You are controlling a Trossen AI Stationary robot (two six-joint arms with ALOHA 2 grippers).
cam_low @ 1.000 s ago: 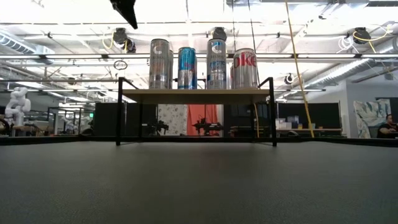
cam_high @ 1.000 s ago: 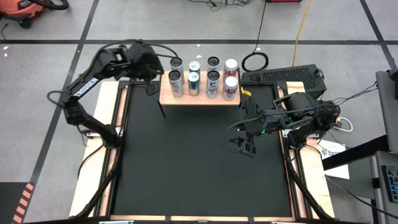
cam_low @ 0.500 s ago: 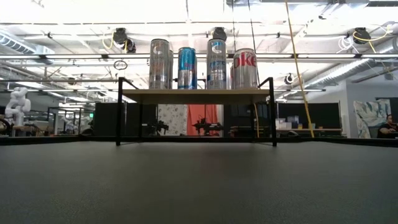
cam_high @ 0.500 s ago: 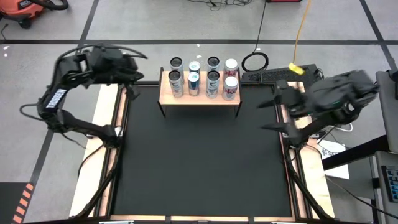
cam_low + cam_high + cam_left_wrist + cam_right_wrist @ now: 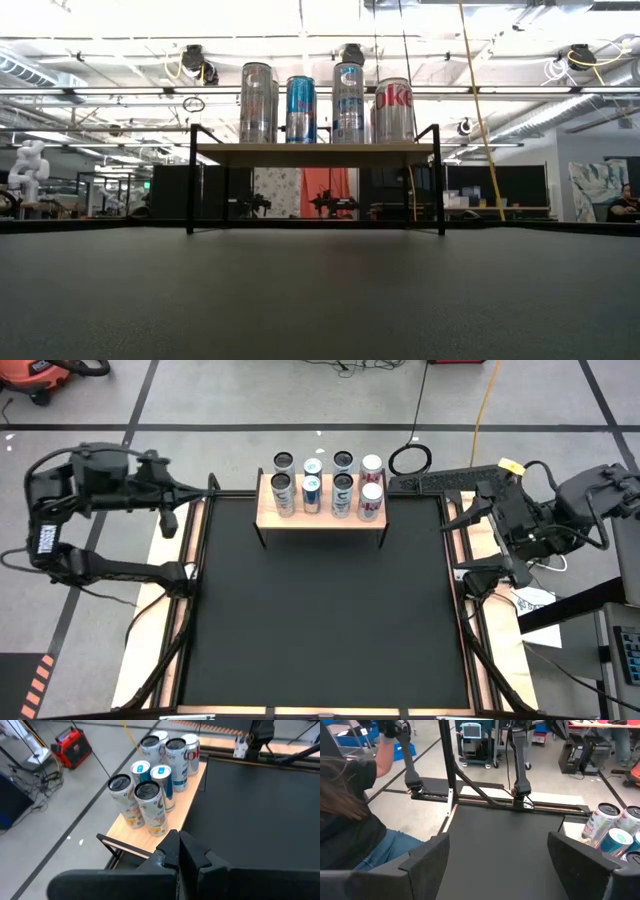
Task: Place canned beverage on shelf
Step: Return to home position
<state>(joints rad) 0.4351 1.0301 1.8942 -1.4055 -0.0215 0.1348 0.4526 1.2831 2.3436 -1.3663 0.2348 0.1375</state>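
Shelf: small light-wood shelf [image 5: 268,518] on black legs, at the far middle edge of the black table [image 5: 320,640].
Contents: eight canned beverages [image 5: 327,480], upright, in two rows of four, side by side. Front row in the low view: silver can [image 5: 257,103], blue can [image 5: 300,108], white can [image 5: 348,103], Diet Coke can [image 5: 395,110].
Left arm: folded back beyond the table's left edge. The left gripper [image 5: 176,837] points toward the shelf, fingers [image 5: 192,852] pressed together, grasping nothing.
Right arm: drawn back past the table's right edge. The right gripper [image 5: 496,842] has its fingers [image 5: 427,857] spread wide, holding nothing.
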